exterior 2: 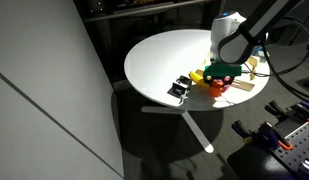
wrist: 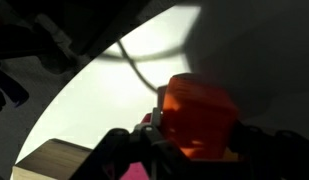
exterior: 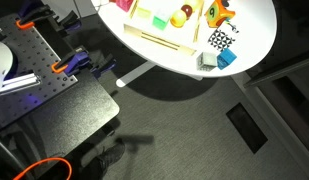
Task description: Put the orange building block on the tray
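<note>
Round white tabletop (exterior 2: 164, 60); gripper (wrist: 189, 140) clasps orange building block (wrist: 199, 105) (tray (wrist: 49, 160) edge near).

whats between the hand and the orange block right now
Nothing: in the wrist view the orange building block sits between the fingers of the hand; contact unclear.

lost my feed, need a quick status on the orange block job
Gripper shut on orange building block. Block held over white tabletop, not yet on tray. Checkered block and blue cube sit beside tray.
</note>
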